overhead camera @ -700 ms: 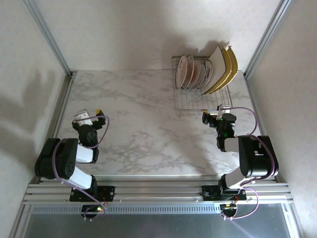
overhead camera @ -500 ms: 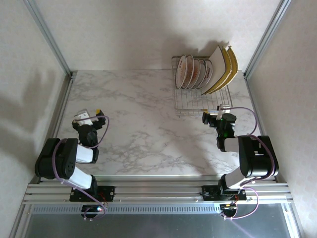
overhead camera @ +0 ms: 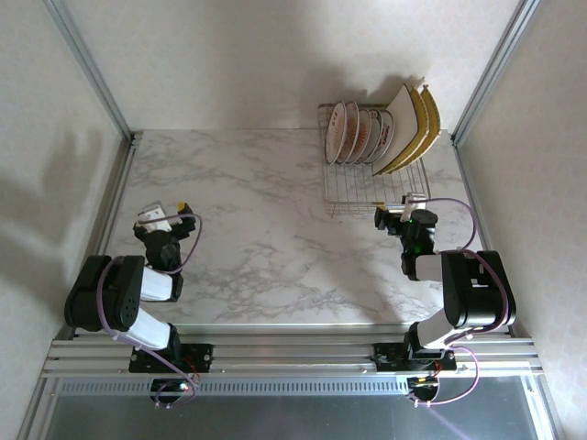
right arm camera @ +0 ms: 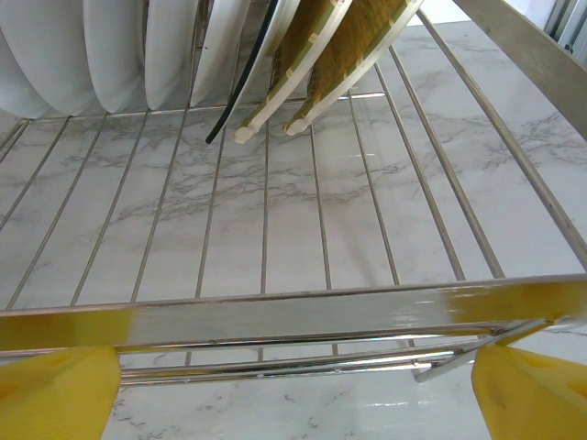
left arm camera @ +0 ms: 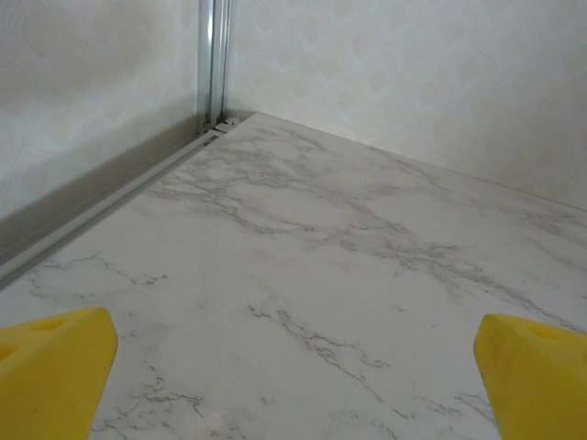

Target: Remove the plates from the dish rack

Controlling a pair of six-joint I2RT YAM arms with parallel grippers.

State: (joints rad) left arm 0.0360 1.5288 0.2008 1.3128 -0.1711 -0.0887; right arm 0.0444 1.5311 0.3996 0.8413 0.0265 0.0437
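The silver wire dish rack [overhead camera: 376, 188] stands at the table's back right. Several small round white plates [overhead camera: 356, 132] stand upright in its left half, and larger square plates, one white [overhead camera: 396, 126] and others yellow woven [overhead camera: 424, 119], lean at its right end. My right gripper [overhead camera: 401, 203] sits open just in front of the rack's near edge. The right wrist view looks across the rack's near rim [right arm camera: 293, 312] to the round plates [right arm camera: 119, 46] and the yellow plates [right arm camera: 353, 46], between yellow fingertips [right arm camera: 55, 394]. My left gripper [overhead camera: 168, 213] rests open at the left, with nothing between its fingertips [left arm camera: 50, 367].
The marble tabletop [overhead camera: 257, 220] spreads wide between the arms. Metal frame posts [overhead camera: 87, 64] and papered walls close in the table's left, back and right. A metal rail [left arm camera: 110, 197] runs along the wall in the left wrist view.
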